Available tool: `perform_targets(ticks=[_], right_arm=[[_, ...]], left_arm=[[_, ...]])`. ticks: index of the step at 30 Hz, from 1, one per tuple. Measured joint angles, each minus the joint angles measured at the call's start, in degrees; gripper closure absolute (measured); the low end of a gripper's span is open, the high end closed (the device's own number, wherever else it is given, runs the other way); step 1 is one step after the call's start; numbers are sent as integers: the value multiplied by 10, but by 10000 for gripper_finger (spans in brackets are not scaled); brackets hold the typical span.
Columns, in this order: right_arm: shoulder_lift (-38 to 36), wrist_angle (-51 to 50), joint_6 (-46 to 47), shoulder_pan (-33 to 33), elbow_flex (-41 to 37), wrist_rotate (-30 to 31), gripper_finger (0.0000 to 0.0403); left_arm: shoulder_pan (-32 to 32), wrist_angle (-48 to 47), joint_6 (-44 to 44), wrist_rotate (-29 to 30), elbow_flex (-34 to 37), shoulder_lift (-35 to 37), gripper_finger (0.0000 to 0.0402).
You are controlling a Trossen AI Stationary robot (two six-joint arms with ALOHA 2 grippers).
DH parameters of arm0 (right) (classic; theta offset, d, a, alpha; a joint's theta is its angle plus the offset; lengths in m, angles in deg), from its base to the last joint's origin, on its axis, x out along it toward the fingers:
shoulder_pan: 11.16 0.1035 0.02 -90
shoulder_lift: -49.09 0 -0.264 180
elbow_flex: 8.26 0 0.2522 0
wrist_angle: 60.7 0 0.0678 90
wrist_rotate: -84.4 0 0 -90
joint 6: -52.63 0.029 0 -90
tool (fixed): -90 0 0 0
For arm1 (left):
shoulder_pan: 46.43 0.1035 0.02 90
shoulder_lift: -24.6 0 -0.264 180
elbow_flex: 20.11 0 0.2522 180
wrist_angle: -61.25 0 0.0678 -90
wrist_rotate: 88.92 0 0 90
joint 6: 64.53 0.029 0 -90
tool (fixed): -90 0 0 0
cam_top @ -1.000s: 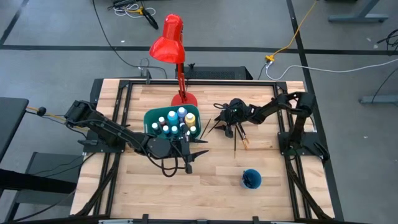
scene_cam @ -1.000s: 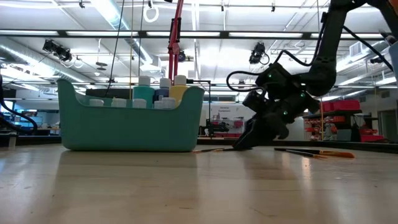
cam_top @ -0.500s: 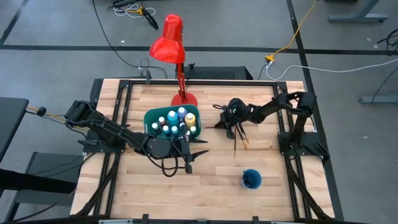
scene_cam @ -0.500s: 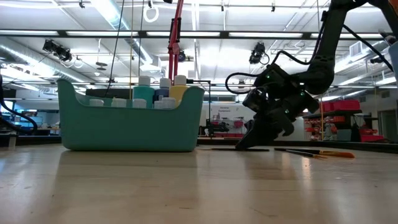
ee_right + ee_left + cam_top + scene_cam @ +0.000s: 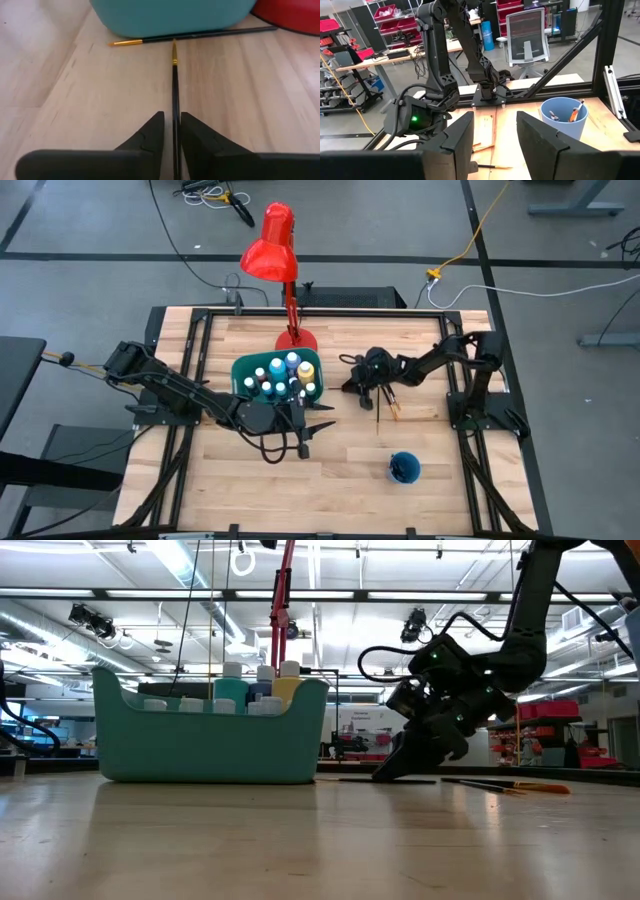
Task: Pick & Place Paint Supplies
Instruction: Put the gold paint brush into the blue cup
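Brushes [image 5: 175, 95] two by bin [image 5: 170, 17], cup [image 5: 404, 468] one

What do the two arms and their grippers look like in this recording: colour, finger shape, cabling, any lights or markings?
Both arms are black, built of jointed segments, with black cables looping along them. The left gripper has two broad, flat, matte black fingers. The right gripper has similar dark, wedge-shaped fingers, and a small green light glows on its wrist housing. No lettering is readable.
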Motion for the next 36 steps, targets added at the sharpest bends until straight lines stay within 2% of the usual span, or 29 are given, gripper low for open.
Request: perform_targets(ticks=[5,11,14,22,32,36], right_arm=[[15,29,3,3,0,1,314],[104,157,47,8,2,-2,288],[128,202,45,17,2,19,286],[136,215,38,26,2,55,290],[165,269,29,41,2,71,291],[166,269,28,43,2,74,314]], left_arm=[[0,0,-1,0,0,0,246],[0,0,0,0,0,0,246],[0,0,6,0,0,0,246],[0,0,20,0,0,0,246],[0,0,19,0,0,0,246],[0,0,19,0,0,0,246]])
